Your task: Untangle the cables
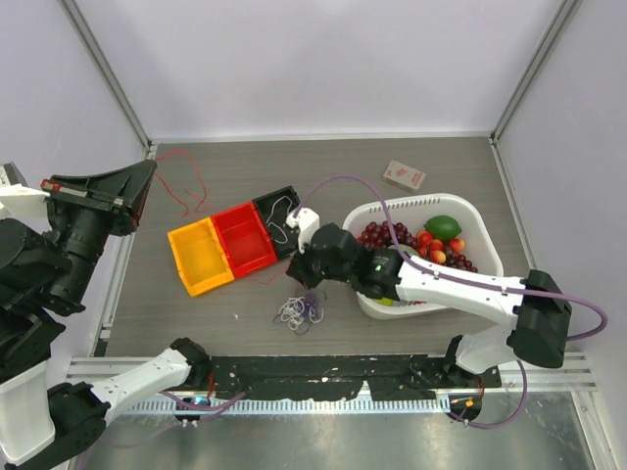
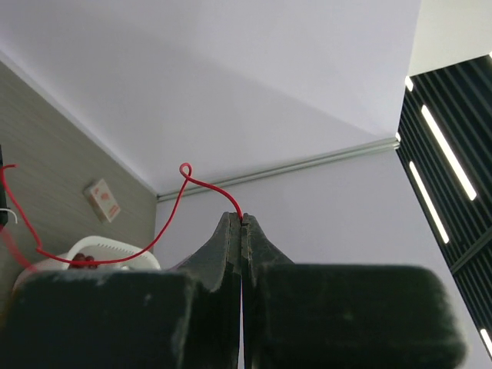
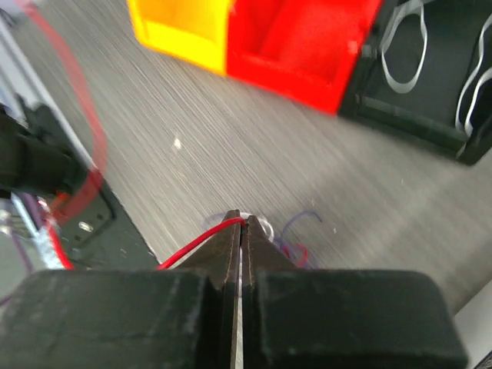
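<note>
The cables include a thin red cable [image 1: 193, 162] that both grippers hold. My left gripper [image 1: 149, 173] is raised at the far left and shut on one end of the red cable [image 2: 184, 171], pinched at the fingertips. My right gripper [image 1: 297, 277] is shut on the red cable [image 3: 192, 247] just above a small tangle of white, dark purple and red cords [image 1: 300, 311] on the table; the tangle also shows under the jaws in the right wrist view [image 3: 301, 238]. White cable loops [image 3: 400, 38] lie in the black bin [image 1: 279, 217].
Yellow bin [image 1: 201, 257] and red bin [image 1: 245, 238] stand joined to the black one, left of my right gripper. A white basket [image 1: 468, 211] of fruit is at the right, under the right arm. A small card box [image 1: 404, 176] lies at the back.
</note>
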{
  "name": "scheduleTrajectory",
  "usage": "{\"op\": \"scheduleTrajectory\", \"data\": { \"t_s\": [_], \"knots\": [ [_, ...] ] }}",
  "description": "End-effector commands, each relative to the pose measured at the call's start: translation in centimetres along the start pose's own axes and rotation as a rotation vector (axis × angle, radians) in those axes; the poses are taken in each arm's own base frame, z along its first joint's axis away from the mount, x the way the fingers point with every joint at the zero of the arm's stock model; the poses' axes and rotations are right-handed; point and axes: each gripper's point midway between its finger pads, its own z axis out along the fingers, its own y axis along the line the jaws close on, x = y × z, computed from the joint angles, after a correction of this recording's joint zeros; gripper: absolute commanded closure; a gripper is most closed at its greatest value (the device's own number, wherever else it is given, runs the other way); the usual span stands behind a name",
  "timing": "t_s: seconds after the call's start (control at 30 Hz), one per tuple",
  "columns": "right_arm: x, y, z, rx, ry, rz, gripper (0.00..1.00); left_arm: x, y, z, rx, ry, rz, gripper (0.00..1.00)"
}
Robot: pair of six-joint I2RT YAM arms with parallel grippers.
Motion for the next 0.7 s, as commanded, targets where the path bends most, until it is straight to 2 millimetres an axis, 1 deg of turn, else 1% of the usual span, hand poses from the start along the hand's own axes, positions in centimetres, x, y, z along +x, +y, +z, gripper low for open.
{"op": "scheduleTrajectory", "data": {
  "t_s": [0.0,0.07,0.13,0.17,0.2,0.23,0.27,0.3,0.33,0.37,0.4,0.43,0.5,0.53,0.57,0.6,0.63,0.67],
  "knots": [
    [-13.9,4.0,-7.8,-0.092,-0.33,-0.028,0.99,2.0,0.2,0.6,-0.012,0.084,0.061,1.0],
    [-14.8,4.1,-9.4,-0.093,-0.365,0.004,0.99,3.1,0.3,1.0,-0.013,0.129,0.082,1.0],
    [-14.2,4.2,-9.9,-0.108,-0.354,0.031,0.99,3.9,0.7,1.1,-0.018,0.16,0.092,1.0],
    [-13.7,4.1,-9.8,-0.107,-0.346,0.034,0.99,4.3,0.9,1.2,-0.02,0.174,0.102,1.0],
    [-12.5,3.2,-9.3,-0.074,-0.336,0.033,0.99,4.7,1.2,1.3,-0.024,0.191,0.111,1.0],
    [-11.9,2.5,-8.9,-0.05,-0.331,0.026,0.99,5.0,1.4,1.2,-0.028,0.205,0.116,1.0],
    [-10.5,1.3,-7.7,-0.028,-0.317,0.025,0.99,5.4,1.8,1.3,-0.038,0.218,0.122,1.0],
    [-10.2,0.7,-7.4,-0.011,-0.28,0.023,0.99,5.7,2.2,1.3,-0.046,0.23,0.128,1.0],
    [-9.9,0.6,-6.6,-0.012,-0.234,0.012,0.99,6.1,2.8,1.4,-0.061,0.244,0.133,1.0],
    [-11.2,1.3,-7.3,-0.023,-0.218,-0.001,0.99,6.4,3.0,1.3,-0.065,0.258,0.134,1.0],
    [-12.0,2.2,-8.0,-0.063,-0.229,-0.01,0.99,6.8,3.3,1.3,-0.065,0.275,0.138,1.0],
    [-13.8,2.9,-9.5,-0.086,-0.288,-0.006,0.99,7.4,3.7,1.4,-0.071,0.295,0.147,1.0],
    [-15.0,3.2,-10.9,-0.103,-0.34,0.019,0.99,8.9,4.8,1.5,-0.085,0.353,0.165,1.0],
    [-14.8,2.9,-10.7,-0.095,-0.331,0.045,0.99,9.9,5.7,1.6,-0.094,0.39,0.176,1.0],
    [-13.7,3.2,-10.0,-0.131,-0.269,0.049,0.99,11.0,6.5,1.5,-0.098,0.438,0.187,1.0],
    [-13.2,3.4,-9.7,-0.14,-0.24,0.062,0.99,12.2,7.5,1.7,-0.108,0.481,0.199,1.0],
    [-12.1,3.6,-9.1,-0.151,-0.179,0.065,0.99,13.3,8.6,1.8,-0.118,0.519,0.216,1.0],
    [-11.7,3.8,-9.0,-0.164,-0.158,0.07,0.99,14.4,9.6,1.8,-0.132,0.562,0.231,1.0]
  ]
}}
